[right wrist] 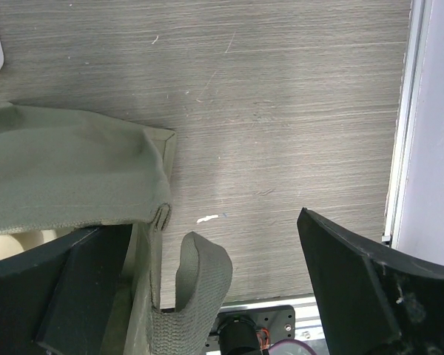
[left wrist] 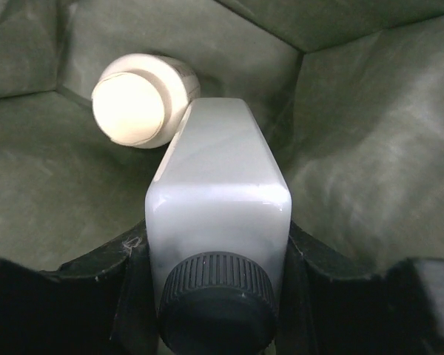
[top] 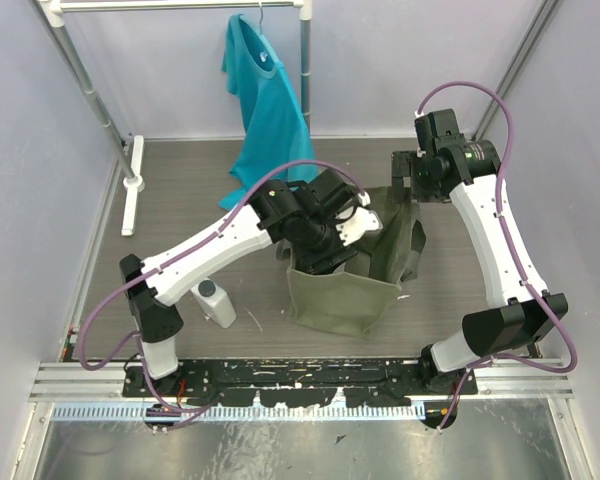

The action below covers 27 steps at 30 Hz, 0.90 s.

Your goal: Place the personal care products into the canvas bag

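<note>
The olive canvas bag [top: 340,295] stands open at the table's middle. My left gripper [top: 348,228] reaches into its mouth, shut on a white rectangular bottle [left wrist: 218,192] with a dark ribbed cap, held inside the bag [left wrist: 355,133]. A white bottle with a beige round cap [left wrist: 137,100] lies in the bag just beyond it. Another white bottle with a grey cap [top: 213,302] stands on the table left of the bag. My right gripper [right wrist: 207,222] is open at the bag's far right rim [right wrist: 66,170], its left finger [right wrist: 66,288] against the wall. The clear bottle is out of view.
A teal T-shirt [top: 265,105] hangs from a white rack [top: 130,175] at the back. A bag strap [right wrist: 200,288] loops up between my right fingers. The enclosure walls and a metal rail [top: 300,375] border the grey table.
</note>
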Each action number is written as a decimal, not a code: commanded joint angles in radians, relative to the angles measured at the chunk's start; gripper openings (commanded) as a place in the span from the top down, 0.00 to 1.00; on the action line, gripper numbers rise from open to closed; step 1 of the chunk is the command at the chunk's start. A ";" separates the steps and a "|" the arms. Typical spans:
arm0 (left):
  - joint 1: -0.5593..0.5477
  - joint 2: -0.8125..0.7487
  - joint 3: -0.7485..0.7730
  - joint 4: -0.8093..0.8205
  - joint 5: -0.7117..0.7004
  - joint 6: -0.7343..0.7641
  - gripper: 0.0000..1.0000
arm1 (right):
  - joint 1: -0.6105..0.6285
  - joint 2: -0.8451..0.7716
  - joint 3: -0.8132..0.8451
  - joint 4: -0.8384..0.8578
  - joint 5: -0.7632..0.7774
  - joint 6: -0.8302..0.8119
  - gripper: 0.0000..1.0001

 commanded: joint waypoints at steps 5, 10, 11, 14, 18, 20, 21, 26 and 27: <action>-0.017 0.023 -0.061 0.072 -0.060 0.047 1.00 | -0.003 -0.004 0.017 0.018 0.001 0.019 0.00; -0.020 0.005 -0.017 0.041 -0.045 0.054 1.00 | -0.003 -0.001 0.010 0.020 -0.001 0.015 0.00; -0.020 0.001 -0.004 0.032 -0.034 0.057 1.00 | -0.003 0.001 0.008 0.020 -0.001 0.014 0.00; -0.021 -0.009 -0.022 0.026 -0.009 0.060 1.00 | -0.002 0.004 0.009 0.022 -0.002 0.012 0.00; -0.020 -0.007 -0.106 0.044 -0.017 0.060 1.00 | -0.003 0.007 0.007 0.026 -0.003 0.011 0.00; -0.020 -0.002 -0.140 0.061 -0.025 0.060 1.00 | -0.003 0.009 0.006 0.026 -0.004 0.010 0.00; -0.020 0.001 -0.152 0.067 -0.029 0.061 1.00 | -0.004 0.010 0.006 0.026 -0.005 0.010 0.00; -0.021 0.032 -0.172 0.077 -0.044 0.062 0.90 | -0.004 0.013 0.003 0.030 -0.014 0.007 0.00; -0.020 0.038 -0.174 0.078 -0.046 0.062 0.88 | -0.003 0.012 0.002 0.030 -0.014 0.007 0.00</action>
